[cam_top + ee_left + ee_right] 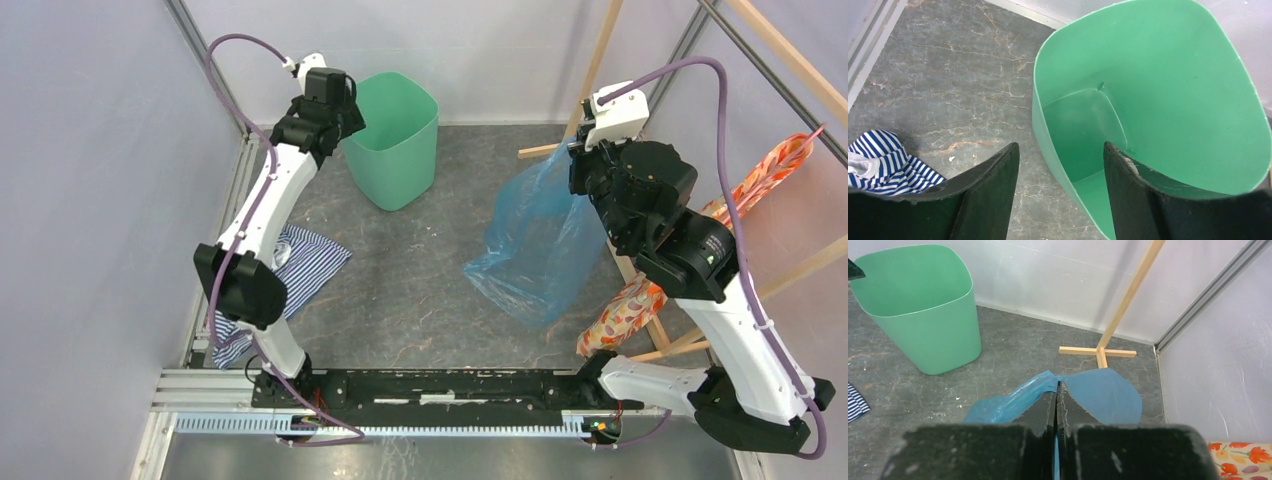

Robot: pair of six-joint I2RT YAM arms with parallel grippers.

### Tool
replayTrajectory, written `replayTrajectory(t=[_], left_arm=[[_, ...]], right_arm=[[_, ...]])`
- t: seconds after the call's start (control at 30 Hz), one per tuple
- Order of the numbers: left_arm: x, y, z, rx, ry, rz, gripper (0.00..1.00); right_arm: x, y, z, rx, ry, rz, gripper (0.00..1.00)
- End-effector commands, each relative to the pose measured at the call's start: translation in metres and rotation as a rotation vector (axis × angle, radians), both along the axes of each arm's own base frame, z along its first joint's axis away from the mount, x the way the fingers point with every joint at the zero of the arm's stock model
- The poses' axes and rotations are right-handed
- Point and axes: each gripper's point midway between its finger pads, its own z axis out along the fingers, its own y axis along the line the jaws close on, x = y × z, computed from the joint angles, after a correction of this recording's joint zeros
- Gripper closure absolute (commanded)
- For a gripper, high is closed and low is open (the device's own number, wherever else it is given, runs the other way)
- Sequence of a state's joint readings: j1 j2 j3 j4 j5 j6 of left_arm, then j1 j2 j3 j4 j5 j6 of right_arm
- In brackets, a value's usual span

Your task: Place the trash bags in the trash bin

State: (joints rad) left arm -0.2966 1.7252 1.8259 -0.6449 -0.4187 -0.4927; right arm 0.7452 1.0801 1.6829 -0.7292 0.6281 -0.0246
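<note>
The mint-green trash bin [395, 140] stands upright at the back, left of centre. It also shows in the left wrist view [1158, 115] and the right wrist view [923, 310], with nothing inside. My left gripper [350, 103] is open, its jaws either side of the bin's near-left rim [1061, 150], one finger outside and one inside. My right gripper [578, 150] is shut on the top edge of the translucent light-blue trash bag [545, 245]. The bag hangs from it, its lower end on the floor. In the right wrist view the bag [1098, 395] spreads both sides of the closed jaws.
A blue-white striped cloth [300, 265] lies on the floor by the left arm. A wooden rack [600, 60] with orange floral fabric [640, 300] stands at the right, close behind the right arm. White walls enclose the back and sides.
</note>
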Motion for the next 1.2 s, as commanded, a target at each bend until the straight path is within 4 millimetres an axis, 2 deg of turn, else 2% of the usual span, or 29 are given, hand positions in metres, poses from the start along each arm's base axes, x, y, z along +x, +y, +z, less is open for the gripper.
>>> replayTrajectory(t=[0.0, 0.2, 0.37, 0.5, 0.57, 0.67, 0.87, 1.03, 1.17], left_arm=[[0.012, 0.011, 0.004, 0.074, 0.000, 0.027, 0.32], [0.022, 0.013, -0.014, 0.127, 0.060, 0.029, 0.37], [0.031, 0.004, -0.029, 0.126, 0.106, -0.006, 0.45], [0.032, -0.001, -0.036, 0.129, 0.140, -0.040, 0.56], [0.031, -0.005, -0.038, 0.124, 0.149, -0.068, 0.66], [0.028, -0.011, -0.036, 0.116, 0.164, -0.117, 0.76], [0.016, -0.023, -0.021, 0.098, 0.201, -0.213, 0.97], [0.001, -0.037, -0.010, 0.049, 0.216, -0.305, 0.98], [-0.021, -0.055, -0.008, 0.015, 0.231, -0.383, 0.98]], right_arm=[[-0.006, -0.004, 0.021, 0.033, -0.051, 0.011, 1.00], [-0.009, -0.007, 0.037, 0.050, -0.080, 0.015, 1.00], [-0.009, -0.005, 0.051, 0.069, -0.115, 0.025, 1.00], [-0.008, -0.003, 0.063, 0.092, -0.147, 0.036, 1.00], [-0.008, 0.001, 0.070, 0.111, -0.167, 0.054, 1.00], [-0.008, 0.006, 0.083, 0.138, -0.199, 0.082, 1.00], [-0.012, 0.010, 0.118, 0.199, -0.283, 0.117, 1.00], [-0.027, 0.016, 0.155, 0.304, -0.405, 0.206, 1.00], [-0.042, 0.023, 0.184, 0.392, -0.509, 0.293, 1.00]])
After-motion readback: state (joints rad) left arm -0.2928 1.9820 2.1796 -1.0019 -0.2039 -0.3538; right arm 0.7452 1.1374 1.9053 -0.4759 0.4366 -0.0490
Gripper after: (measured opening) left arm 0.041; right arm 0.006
